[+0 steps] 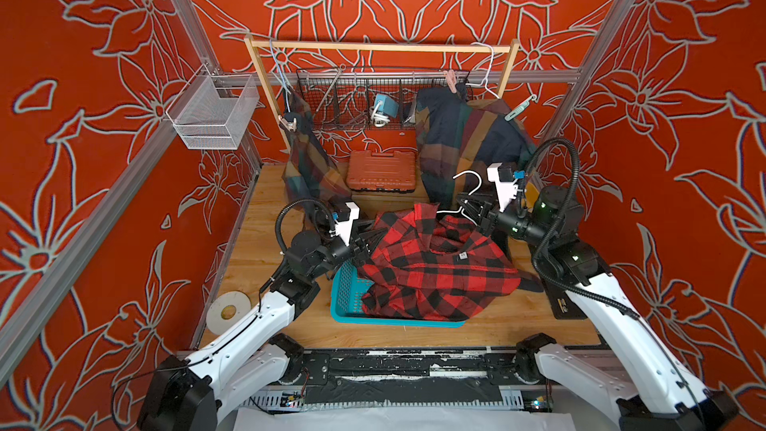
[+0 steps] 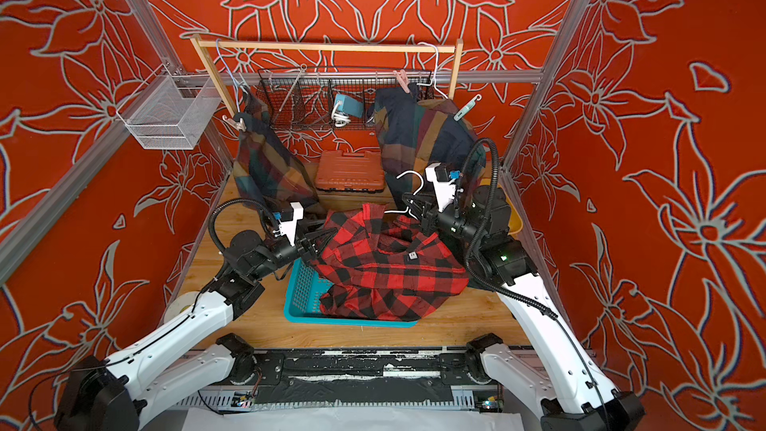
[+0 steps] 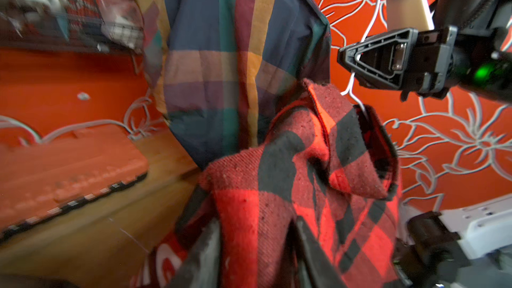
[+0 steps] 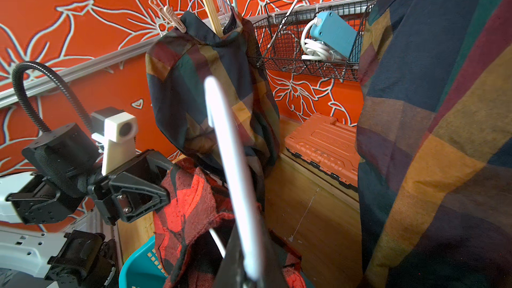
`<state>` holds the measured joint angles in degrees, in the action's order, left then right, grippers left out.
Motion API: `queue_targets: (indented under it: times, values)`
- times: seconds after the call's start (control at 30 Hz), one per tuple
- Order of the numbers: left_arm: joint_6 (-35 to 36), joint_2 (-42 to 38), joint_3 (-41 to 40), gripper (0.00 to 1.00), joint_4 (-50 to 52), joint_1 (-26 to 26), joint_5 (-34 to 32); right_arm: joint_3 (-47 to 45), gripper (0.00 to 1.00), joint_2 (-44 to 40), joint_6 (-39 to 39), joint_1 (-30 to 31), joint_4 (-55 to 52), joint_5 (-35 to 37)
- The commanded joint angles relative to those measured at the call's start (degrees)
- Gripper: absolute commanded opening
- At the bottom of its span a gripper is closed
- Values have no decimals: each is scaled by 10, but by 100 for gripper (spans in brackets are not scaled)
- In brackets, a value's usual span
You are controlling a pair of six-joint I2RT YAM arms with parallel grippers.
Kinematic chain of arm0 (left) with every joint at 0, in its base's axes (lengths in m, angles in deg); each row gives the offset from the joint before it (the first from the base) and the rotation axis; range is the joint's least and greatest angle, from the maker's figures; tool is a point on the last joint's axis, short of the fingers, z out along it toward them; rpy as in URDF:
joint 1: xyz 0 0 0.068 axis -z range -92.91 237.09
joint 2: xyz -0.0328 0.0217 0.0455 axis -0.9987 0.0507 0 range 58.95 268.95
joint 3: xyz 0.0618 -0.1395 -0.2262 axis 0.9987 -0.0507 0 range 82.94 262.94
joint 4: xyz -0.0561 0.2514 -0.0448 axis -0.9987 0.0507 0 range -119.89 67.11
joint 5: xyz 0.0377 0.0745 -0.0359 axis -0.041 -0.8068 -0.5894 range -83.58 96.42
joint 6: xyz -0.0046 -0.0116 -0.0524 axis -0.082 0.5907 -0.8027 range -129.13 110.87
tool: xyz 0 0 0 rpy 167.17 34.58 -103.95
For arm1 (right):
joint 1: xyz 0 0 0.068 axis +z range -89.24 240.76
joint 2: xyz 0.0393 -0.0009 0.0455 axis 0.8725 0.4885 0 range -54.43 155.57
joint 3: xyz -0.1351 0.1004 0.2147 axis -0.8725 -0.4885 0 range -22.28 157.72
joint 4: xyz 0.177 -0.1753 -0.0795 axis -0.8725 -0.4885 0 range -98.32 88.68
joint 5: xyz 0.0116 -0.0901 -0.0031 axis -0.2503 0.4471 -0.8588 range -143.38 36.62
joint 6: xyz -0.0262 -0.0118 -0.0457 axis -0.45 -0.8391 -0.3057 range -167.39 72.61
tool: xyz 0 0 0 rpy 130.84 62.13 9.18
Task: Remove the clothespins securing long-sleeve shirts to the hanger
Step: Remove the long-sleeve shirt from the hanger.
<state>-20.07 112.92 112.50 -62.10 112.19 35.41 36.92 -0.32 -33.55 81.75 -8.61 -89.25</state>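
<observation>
Clothespins (image 1: 451, 80) pin both dark plaid shirts (image 1: 460, 138) on the rail (image 1: 373, 47). Right gripper (image 1: 464, 206) is clamped on the white hanger (image 4: 235, 162) of the red-and-black shirt (image 1: 435, 279), draped over the teal basket (image 1: 344, 288); left gripper (image 1: 369, 242) has that cloth between its jaws, whether pinched I cannot tell.

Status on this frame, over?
Right gripper shut on white hanger. Left gripper: jaws flank red-and-black shirt, draped over teal basket; grip unclear. Pink and mint clothespins on both dark plaid shirts at the rail.

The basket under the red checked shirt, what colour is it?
The basket is teal; it shows best in a top view.
</observation>
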Motion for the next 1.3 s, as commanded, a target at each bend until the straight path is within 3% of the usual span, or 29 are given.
queue_targets:
  times: [0.0,0.07,0.27,0.53,0.77,1.07,1.27]
  values:
    - [5,-1,20,16,-16,-2,19,28,0,0,1,-4,27,-15]
    - [6,-5,21,1,-15,-2,2,29,0,3,-1,-5,22,-15]
    - [-2,-17,30,0,-6,-2,-61,18,0,1,-1,-14,18,-14]
    - [-52,-24,28,0,26,-25,-193,-4,0,-15,10,-37,18,-22]
    - [-89,-7,44,0,61,-56,-209,-32,0,-37,11,-47,16,-28]
    - [-119,-34,-15,0,104,-58,-245,-39,0,-59,19,-79,15,-38]
    - [-103,-53,-24,0,98,-59,-189,-39,0,-58,29,-83,40,-58]
